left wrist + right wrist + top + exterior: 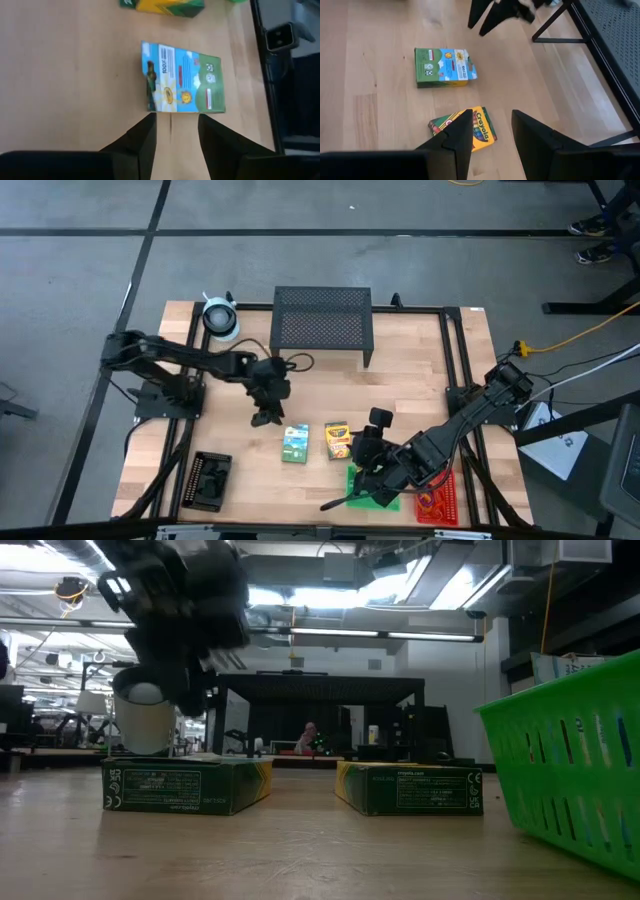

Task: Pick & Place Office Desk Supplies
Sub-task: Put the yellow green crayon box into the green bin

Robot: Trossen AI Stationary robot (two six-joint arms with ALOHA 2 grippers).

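The left gripper (266, 418) hangs over the middle of the worktop (420, 370), just beyond the far end of the green box (295, 443); its fingers (145, 137) stand a little apart and hold nothing. The green box lies flat, just left of the crayon box (337, 440), with a small gap between them. The right gripper (368, 442) hovers right of the crayon box, over the green tray (372, 498); its fingers (462, 132) are parted and empty. The red tray (440, 498) sits just right of the green one at the near right corner, and the black tray (210, 480) lies at the near left. The mesh stand (322, 320) and a whitish roll (219, 318) stand along the far edge.
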